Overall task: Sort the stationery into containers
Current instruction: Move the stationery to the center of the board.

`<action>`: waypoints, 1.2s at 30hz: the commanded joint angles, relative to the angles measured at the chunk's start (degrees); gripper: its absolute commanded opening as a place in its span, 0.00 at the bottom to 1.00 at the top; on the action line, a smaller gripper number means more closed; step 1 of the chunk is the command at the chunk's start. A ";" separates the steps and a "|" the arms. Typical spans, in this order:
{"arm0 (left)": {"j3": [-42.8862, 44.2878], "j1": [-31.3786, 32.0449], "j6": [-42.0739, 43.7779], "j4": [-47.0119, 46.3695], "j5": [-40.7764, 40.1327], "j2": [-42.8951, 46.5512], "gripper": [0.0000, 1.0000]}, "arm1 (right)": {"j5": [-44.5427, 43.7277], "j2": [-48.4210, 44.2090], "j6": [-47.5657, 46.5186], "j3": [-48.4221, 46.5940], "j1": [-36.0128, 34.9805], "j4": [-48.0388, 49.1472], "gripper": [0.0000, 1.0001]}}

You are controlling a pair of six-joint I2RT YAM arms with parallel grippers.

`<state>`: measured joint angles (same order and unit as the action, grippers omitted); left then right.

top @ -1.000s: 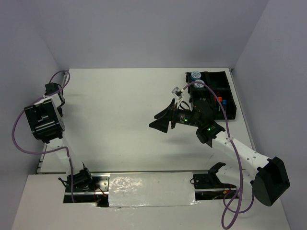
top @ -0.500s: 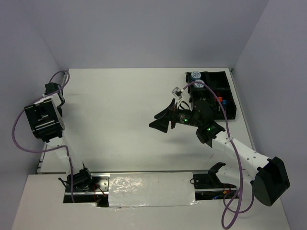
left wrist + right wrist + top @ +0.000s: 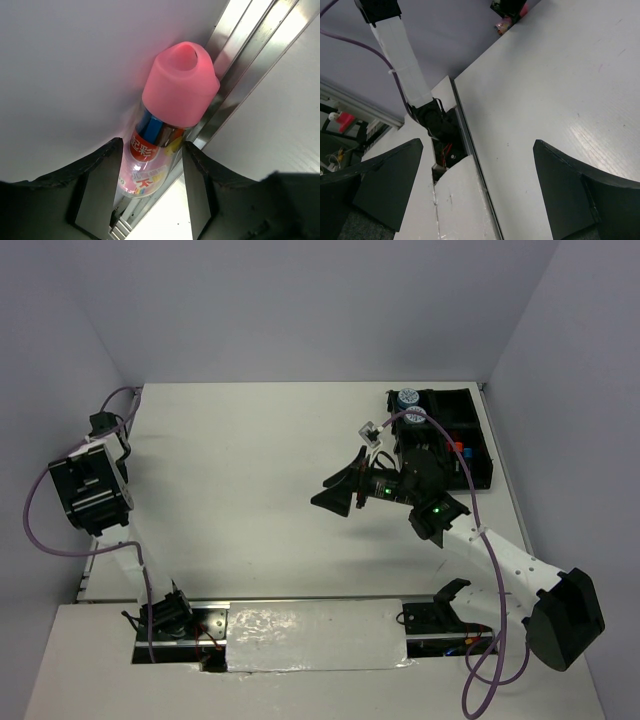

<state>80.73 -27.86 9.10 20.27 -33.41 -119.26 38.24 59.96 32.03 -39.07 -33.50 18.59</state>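
- Broadly, the table (image 3: 250, 500) sets the problem. The left arm is at its far-left edge and the organiser tray (image 3: 489, 455) sits in the far-right corner, so the two are well apart across the whole width.
- The tray holds round tubs (image 3: 407, 398) at its far-left end, with capped highlighters (image 3: 459, 448) further in.
- The right gripper (image 3: 340, 492) hangs over mid-table just left of the tray, jaws spread wide with nothing between them. It is the arm nearer the tray, but it is far from the bottle.
- The left gripper (image 3: 151, 152) is partly open and starting to close, with a finger on each side of the bottle's body.
- The pink bottle (image 3: 177, 95) lies beside the metal rail (image 3: 250, 65) at the table edge. Its long axis runs straight out from the fingers, cap pointing away from the wrist.
- In my judgement the carry must go rightward across the table, and the bottle's long axis must be lined up with a compartment.
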 commanded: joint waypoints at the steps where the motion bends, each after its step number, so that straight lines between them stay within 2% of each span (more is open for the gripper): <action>1: -0.57 -2.20 -1.28 3.63 7.04 -6.33 0.62 | -0.62 -1.08 -1.09 -1.01 -0.17 0.66 1.00; 2: -0.40 -2.20 -1.28 3.81 7.48 -6.59 0.62 | -0.62 -0.99 -1.09 -0.83 -0.08 0.66 1.00; 6: 0.92 -2.29 -1.28 4.86 8.01 -8.00 0.50 | -0.71 -0.55 -0.92 -0.92 -0.17 1.01 1.00; 7: 1.01 -2.29 -1.19 4.95 8.27 -8.18 0.31 | -0.62 -0.46 -0.74 -0.83 -0.25 1.10 1.00; 8: 1.10 -2.38 -1.37 4.95 8.27 -8.18 0.25 | -0.62 -0.38 -0.66 -0.83 -0.25 1.36 1.00; 9: 1.18 -2.38 -1.54 4.95 8.27 -8.18 0.29 | -0.53 -0.20 -0.57 -0.66 -0.25 1.36 1.00; 10: 1.19 -2.29 -1.63 4.95 8.36 -8.09 0.28 | -0.62 -0.02 -0.57 -0.74 -0.25 1.45 1.00; 12: 1.45 -2.38 -2.15 5.04 8.71 -7.48 0.20 | -0.53 0.15 -0.39 -0.75 -0.25 1.71 1.00; 13: 1.62 -2.29 -2.51 5.21 8.80 -7.30 0.20 | -0.45 0.24 -0.22 -0.75 -0.17 1.80 1.00; 15: 2.59 -2.20 -3.30 6.18 10.37 -6.60 0.04 | -0.53 0.33 -0.13 -0.66 -0.17 1.98 1.00; 18: 3.47 -1.24 -4.88 6.71 12.13 -5.02 0.00 | -0.53 0.33 -0.04 -0.57 -0.25 2.07 1.00; 24: 7.34 2.80 -5.50 8.38 14.42 -2.12 0.00 | -1.23 -0.81 -0.48 -0.39 -0.25 1.45 1.00; 36: 7.69 5.97 -7.35 6.97 18.47 1.58 0.00 | -1.59 -0.81 -0.48 -0.22 -0.25 1.45 1.00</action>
<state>87.55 -24.77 5.67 25.28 -23.83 -118.85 37.30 60.31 31.92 -39.07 -33.50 18.28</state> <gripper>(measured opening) 0.497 0.996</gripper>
